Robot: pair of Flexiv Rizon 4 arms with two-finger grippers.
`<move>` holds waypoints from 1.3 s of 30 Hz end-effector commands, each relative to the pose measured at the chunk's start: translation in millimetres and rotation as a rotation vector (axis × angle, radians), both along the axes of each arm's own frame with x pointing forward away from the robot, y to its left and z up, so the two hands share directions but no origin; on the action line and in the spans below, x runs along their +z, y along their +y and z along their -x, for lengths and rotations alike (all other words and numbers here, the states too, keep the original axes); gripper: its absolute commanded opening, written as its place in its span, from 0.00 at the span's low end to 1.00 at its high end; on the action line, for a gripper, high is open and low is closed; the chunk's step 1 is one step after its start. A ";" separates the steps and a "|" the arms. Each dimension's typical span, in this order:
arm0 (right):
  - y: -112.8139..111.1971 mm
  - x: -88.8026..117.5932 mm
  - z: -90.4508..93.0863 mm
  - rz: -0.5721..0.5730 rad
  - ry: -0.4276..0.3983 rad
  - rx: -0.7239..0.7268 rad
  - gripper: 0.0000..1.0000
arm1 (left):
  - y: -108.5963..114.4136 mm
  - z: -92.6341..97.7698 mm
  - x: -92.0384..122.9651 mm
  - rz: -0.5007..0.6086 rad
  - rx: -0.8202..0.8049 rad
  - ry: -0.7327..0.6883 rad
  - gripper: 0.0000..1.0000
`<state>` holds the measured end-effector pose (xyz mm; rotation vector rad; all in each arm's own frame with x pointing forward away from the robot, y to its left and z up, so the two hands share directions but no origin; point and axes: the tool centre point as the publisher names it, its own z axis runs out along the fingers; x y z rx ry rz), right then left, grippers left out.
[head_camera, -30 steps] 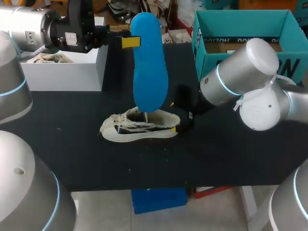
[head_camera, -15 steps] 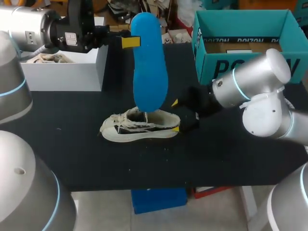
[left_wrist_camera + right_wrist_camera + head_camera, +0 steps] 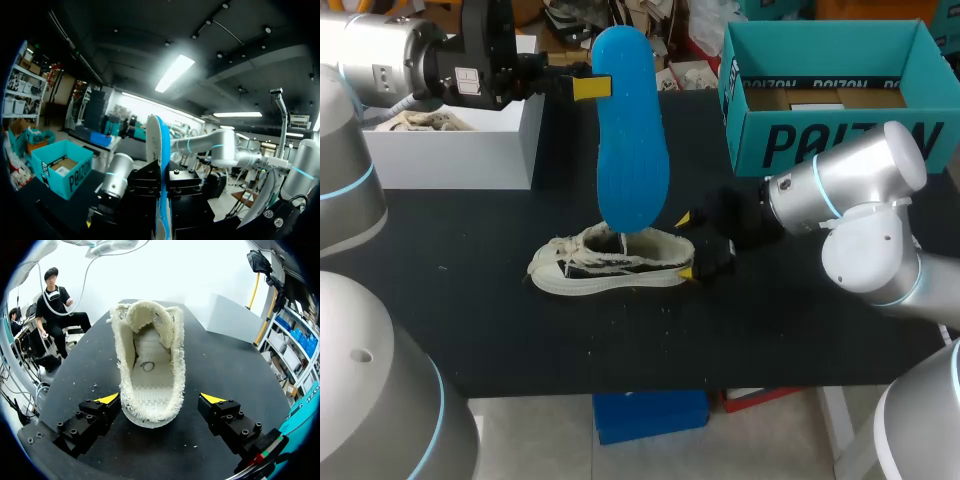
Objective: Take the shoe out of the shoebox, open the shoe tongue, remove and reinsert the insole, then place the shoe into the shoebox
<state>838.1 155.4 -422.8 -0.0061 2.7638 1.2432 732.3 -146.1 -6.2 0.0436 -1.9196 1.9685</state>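
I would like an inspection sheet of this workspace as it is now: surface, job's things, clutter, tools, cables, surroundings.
Surface: black table, a few small pale specks.
Job's things: cream shoe lies on its sole mid-table; blue insole held upright over it; teal shoebox open, far right.
Clutter: white box, far left.
Tools: left tool shut on the insole; right tool open, fingers either side of the shoe's heel, not touching.
Cables: nothing seen on the table.
Surroundings: shelves and boxes around the table, people seated nearby.

The right arm (image 3: 850, 200) has swung toward the frame's lower right, uncovering the shoebox (image 3: 840, 140) front; the right gripper (image 3: 686, 244) now straddles the shoe (image 3: 610, 265) heel.
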 end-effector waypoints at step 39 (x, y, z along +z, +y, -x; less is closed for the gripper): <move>-13.8 62.3 -33.4 0.452 0.002 0.138 1.00 | -1.5 0.4 -1.1 0.000 0.003 -0.001 0.00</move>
